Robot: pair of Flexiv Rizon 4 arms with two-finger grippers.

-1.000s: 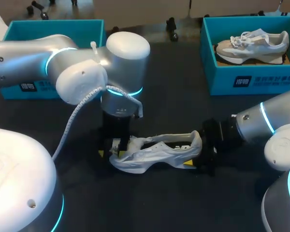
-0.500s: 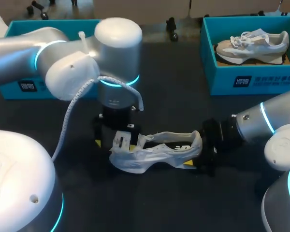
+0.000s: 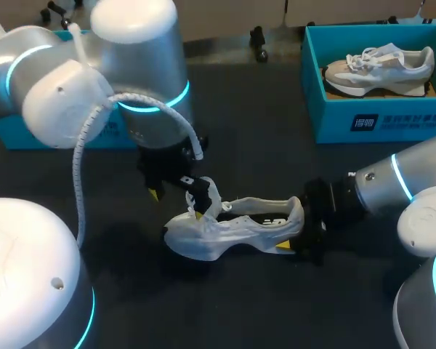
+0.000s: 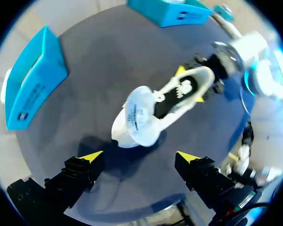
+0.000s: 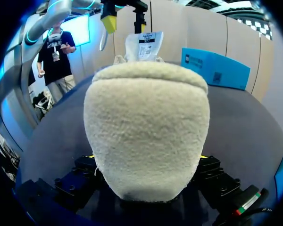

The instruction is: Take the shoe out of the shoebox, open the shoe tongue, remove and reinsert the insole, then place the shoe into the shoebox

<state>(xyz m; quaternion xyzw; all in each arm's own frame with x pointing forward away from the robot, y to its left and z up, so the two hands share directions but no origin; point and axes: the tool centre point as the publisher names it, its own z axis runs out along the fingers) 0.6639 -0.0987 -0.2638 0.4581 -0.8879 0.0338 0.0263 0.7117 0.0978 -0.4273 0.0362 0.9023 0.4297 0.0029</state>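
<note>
A white shoe [image 3: 232, 229] lies on the black table, toe towards my left arm. Its tongue [image 4: 137, 118] stands pulled up, showing the dark inside. My left gripper [image 3: 176, 202] hangs open just above the toe end, touching nothing; in its own view the left gripper [image 4: 140, 156] has the shoe [image 4: 170, 101] ahead of it. The right gripper [image 3: 294, 236] is shut on the shoe's heel. In the right wrist view the fleecy heel [image 5: 146, 127] sits between the right gripper [image 5: 145, 159] fingers and hides only their tips.
A teal shoebox [image 3: 378, 116] at the back right holds a second shoe [image 3: 381, 69]. Another teal box [image 3: 22, 134] stands at the back left, mostly hidden behind my left arm. Bare black tabletop surrounds the shoe.
The left gripper opened, let go of the tongue and rose up and leftwards. The tongue now stands raised. The right gripper and the shoe's heel stayed put.
</note>
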